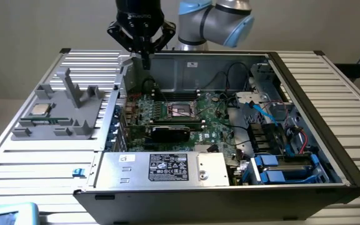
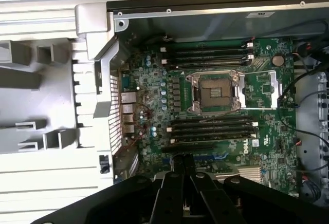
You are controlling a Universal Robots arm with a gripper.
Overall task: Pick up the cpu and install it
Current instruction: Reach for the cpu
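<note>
The cpu (image 1: 41,109), a small square chip with a shiny silver top, lies flat on the grey holder (image 1: 55,123) on the exterior view's left, outside the computer case. My black gripper (image 1: 146,60) hangs above the case's back wall, well away from the cpu and higher than it. Its fingers are shut together with nothing between them. In the wrist view the shut gripper (image 2: 182,163) points over the green motherboard (image 2: 154,106). The open CPU socket (image 2: 215,91) sits bare in its metal frame; it also appears as the socket (image 1: 181,110) in the exterior view.
The open case (image 1: 311,122) holds a black expansion card (image 1: 170,131), a silver box with a black label (image 1: 161,168), cables and blue drive bays (image 1: 280,168). Upright grey posts (image 1: 73,89) rise from the holder. Ribbed metal table (image 1: 330,93) surrounds the case.
</note>
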